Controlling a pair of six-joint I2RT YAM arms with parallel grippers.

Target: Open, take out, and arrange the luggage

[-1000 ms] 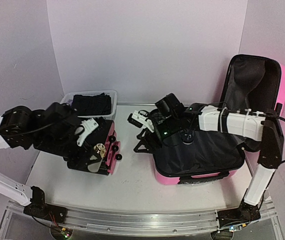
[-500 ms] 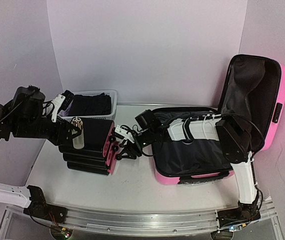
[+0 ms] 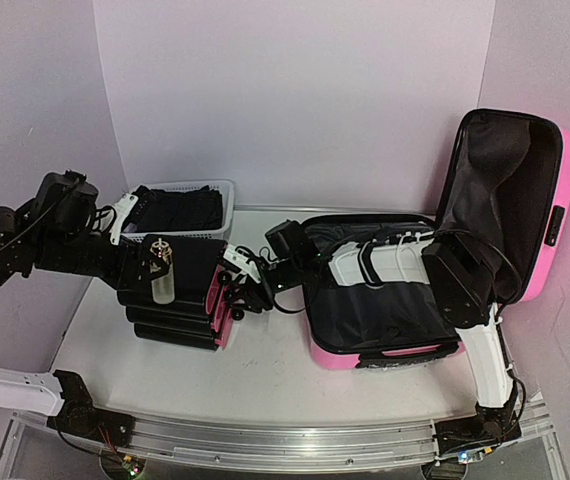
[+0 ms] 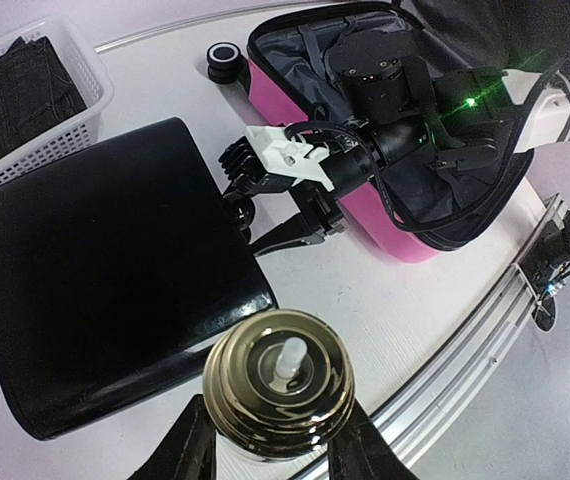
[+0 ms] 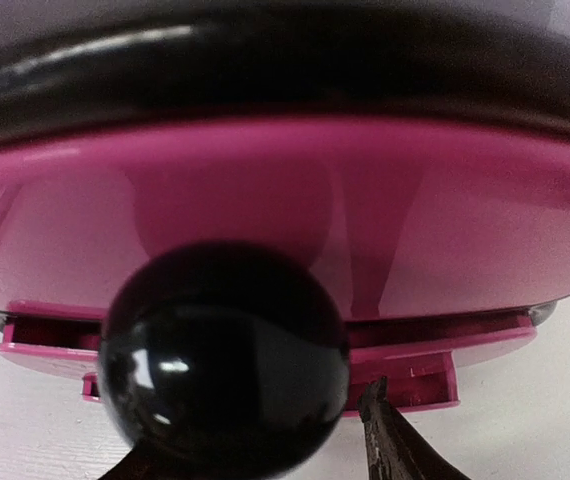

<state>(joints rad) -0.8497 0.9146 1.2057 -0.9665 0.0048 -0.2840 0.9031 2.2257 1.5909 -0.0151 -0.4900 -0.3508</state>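
Your left hand [image 4: 275,445] is clamped on a gold-capped bottle [image 4: 278,385], close to the small black-and-pink drawer unit. Your right hand [image 3: 240,283] straddles that unit's black knob [image 5: 223,360] — gripping or not, I cannot tell. The pink suitcase [image 3: 385,352] lies open on the surface's [image 3: 265,370] right side, lid upright.

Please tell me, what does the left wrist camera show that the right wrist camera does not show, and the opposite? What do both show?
Only the left wrist: a gold-capped bottle between the left fingers, the white basket, the open large pink suitcase and the right arm. Only the right wrist: the glossy pink shell of the small drawer unit, very close. Both: the small drawer unit, a black knob of it, and the right fingers beside that knob.
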